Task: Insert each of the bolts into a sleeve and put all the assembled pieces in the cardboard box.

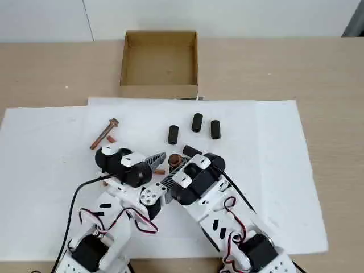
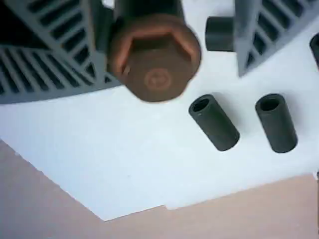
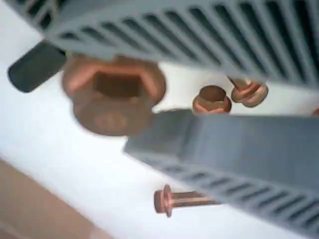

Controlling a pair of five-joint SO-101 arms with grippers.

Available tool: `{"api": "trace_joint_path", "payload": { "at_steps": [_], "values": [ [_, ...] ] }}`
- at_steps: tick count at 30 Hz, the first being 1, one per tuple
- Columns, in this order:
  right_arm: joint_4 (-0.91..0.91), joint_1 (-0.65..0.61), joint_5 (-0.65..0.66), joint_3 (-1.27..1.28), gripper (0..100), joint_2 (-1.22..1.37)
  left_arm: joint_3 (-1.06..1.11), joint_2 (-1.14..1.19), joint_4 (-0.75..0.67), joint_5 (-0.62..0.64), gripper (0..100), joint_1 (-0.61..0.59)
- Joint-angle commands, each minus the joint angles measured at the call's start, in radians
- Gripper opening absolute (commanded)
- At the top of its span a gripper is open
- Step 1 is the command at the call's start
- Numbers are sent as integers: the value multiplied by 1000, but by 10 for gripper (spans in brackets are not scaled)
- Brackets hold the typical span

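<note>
The cardboard box is sitting top centre. The left gripper is gaping wide around the bolt at mid-frame. The right gripper is nearly closed at the bolt head. Loose sleeves are lying just above.

Sleeves lie on paper before the box.

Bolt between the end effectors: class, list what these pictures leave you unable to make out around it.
Bolt: shank hidden behind its own head, both wrist views; too small in the high view.
Right end effector: whether it grips the bolt; head covers the contact, right wrist view.
Sleeve: one end behind a finger of the left end effector, left wrist view.
</note>
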Motion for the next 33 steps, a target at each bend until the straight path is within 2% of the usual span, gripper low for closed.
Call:
{"api": "trace_joint_path", "payload": {
  "at_steps": [1,21,23,28,33],
  "values": [
    [-19,-4,6,-66,2,-12,-18,2,28,-11,163,-17],
    [-19,-1,0,-26,2,-10,-239,3,97,-14,158,-43],
    [-18,1,0,-26,2,-10,-268,3,97,-14,139,-68],
    [-18,22,0,-18,2,-10,-314,2,97,-15,9,-126],
    [-18,97,-2,-17,2,-10,-311,2,97,-57,6,-199]
  ]
}}
